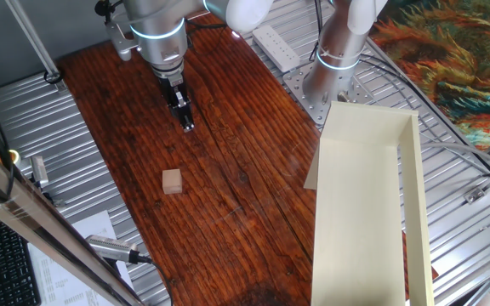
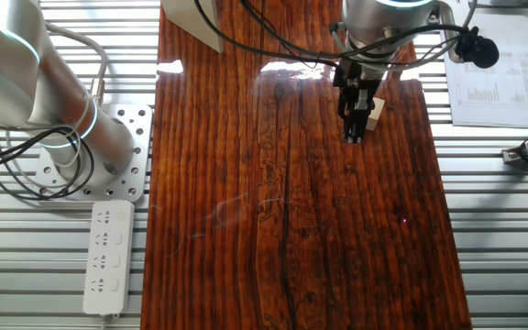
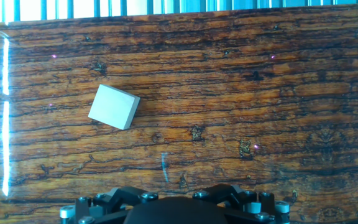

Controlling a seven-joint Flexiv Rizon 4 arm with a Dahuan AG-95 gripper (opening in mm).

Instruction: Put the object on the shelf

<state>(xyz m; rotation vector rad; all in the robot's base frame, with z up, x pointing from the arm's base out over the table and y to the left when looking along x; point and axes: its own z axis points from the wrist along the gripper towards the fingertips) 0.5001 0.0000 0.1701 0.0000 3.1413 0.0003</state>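
Observation:
The object, a small pale wooden cube [image 1: 172, 180], sits on the dark wooden table, on its left part in one fixed view. It also shows in the hand view [image 3: 114, 106], upper left, and partly behind the gripper in the other fixed view [image 2: 377, 111]. My gripper [image 1: 187, 125] hangs above the table, beyond the cube and apart from it, with its fingers together and empty; it also shows in the other fixed view [image 2: 353, 136]. The fingertips do not show in the hand view. The shelf [image 1: 360, 204], a long cream open box, lies at the right, and its corner shows in the other fixed view [image 2: 191, 20].
A second arm's base [image 1: 334, 64] stands on a metal plate beyond the shelf. A white power strip [image 1: 276, 47] lies near it. A keyboard [image 1: 2, 263] and papers [image 2: 489, 73] lie off the table's side. Ribbed metal surrounds the wooden board [image 1: 228, 212].

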